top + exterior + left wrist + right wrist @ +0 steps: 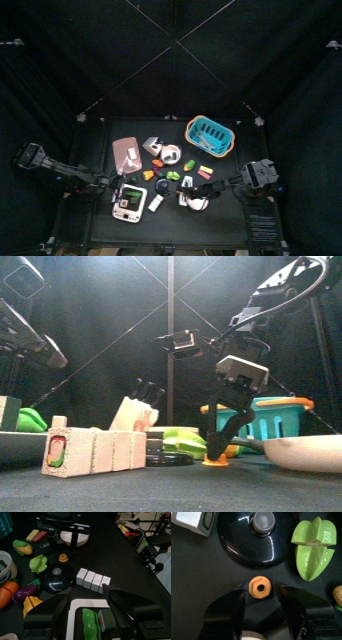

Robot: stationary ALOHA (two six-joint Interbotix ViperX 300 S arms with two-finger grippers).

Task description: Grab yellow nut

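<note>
The yellow nut [260, 587] is a small orange-yellow ring lying flat on the black table. It also shows in the front view [217, 460] and in the left wrist view [63, 558]. My right gripper [260, 594] hangs low over it, open, with one jaw on each side of the nut and not touching it. In the front view the right gripper [227, 444] points down just above the nut. My left gripper [87, 602] rests open at the table's left [112, 186], over a white box holding a green thing [90, 622].
A black pot lid [258, 537] and a split green vegetable [312, 547] lie close beyond the nut. A row of white blocks [100, 449], a white bowl [314, 451] and a blue basket [210, 131] stand around. Toy corn [22, 547] and other vegetables lie scattered.
</note>
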